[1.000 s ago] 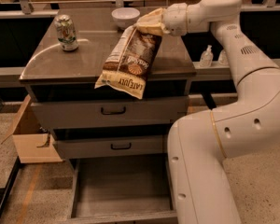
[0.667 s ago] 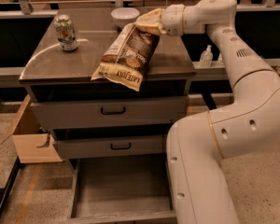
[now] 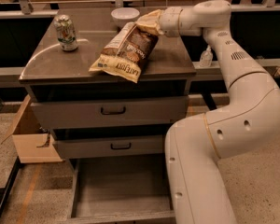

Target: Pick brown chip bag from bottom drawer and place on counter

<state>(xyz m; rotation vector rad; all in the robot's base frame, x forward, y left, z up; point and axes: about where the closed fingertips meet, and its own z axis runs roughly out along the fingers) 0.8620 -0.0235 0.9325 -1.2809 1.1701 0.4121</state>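
The brown chip bag [image 3: 126,52] hangs tilted over the counter [image 3: 60,64], its lower end low over the slab or just touching it. My gripper [image 3: 151,23] is shut on the bag's upper cream-yellow edge, above the counter's back right part. The bottom drawer [image 3: 121,190] is pulled open below, its grey floor bare. My white arm curves down the right side of the cabinet.
A green-and-white drink can [image 3: 66,32] stands at the counter's back left. A white bowl [image 3: 125,17] sits at the back edge. Two shut drawer fronts [image 3: 112,111] with black handles face me. A cardboard box [image 3: 30,134] stands left of the cabinet.
The gripper has moved the bag left and lower over the counter. The bag's lower end now lies nearer the counter's middle.
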